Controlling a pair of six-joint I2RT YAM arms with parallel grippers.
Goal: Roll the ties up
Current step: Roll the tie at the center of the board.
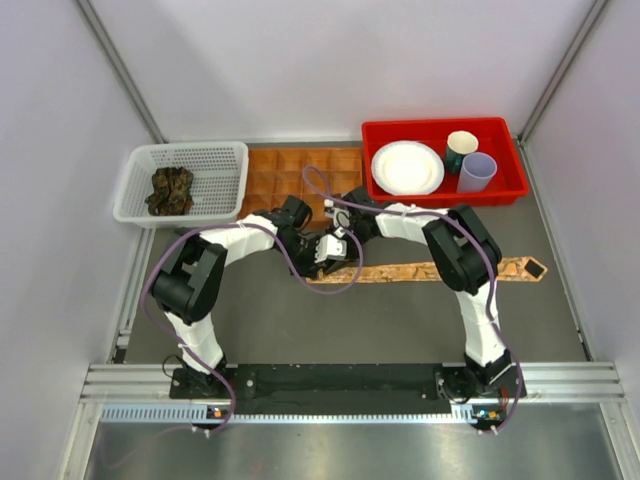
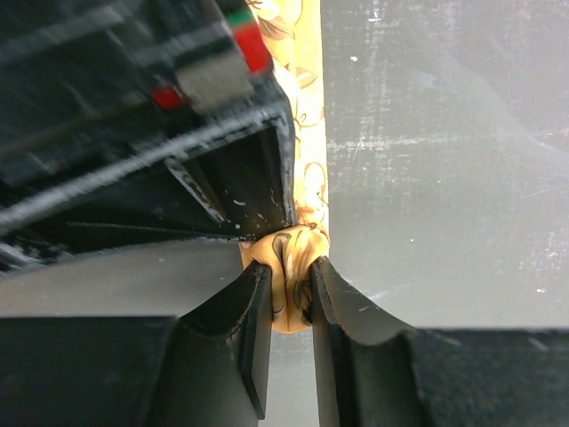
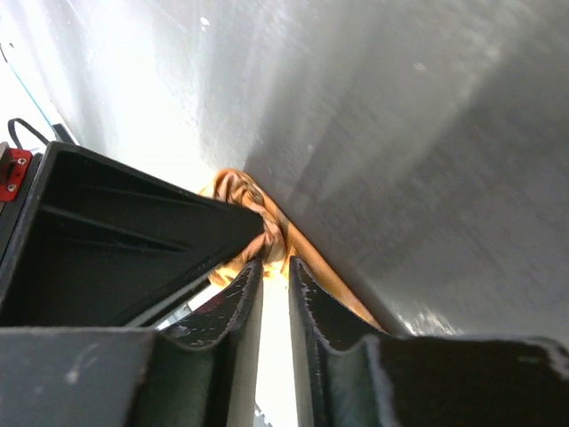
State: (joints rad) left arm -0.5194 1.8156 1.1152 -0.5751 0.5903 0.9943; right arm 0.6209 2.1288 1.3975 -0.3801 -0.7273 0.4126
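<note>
A: From above, the left hand (image 1: 328, 252) and right hand (image 1: 348, 240) are met over the tan-orange tie (image 1: 440, 271) on the table (image 1: 300, 320).

B: Left wrist: its rolled end (image 2: 293, 253) is pinched by the left hand.

A: Right wrist: the right hand is nearly closed there; its grip cannot be told.

B: Were either pinch slackened, the rolled end could be sprung open.

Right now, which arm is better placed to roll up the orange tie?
Left. The left end effector pinches the tie's small rolled end, with the flat length running straight ahead. The right end effector only sits at the roll's edge; its hold is unclear.
</note>
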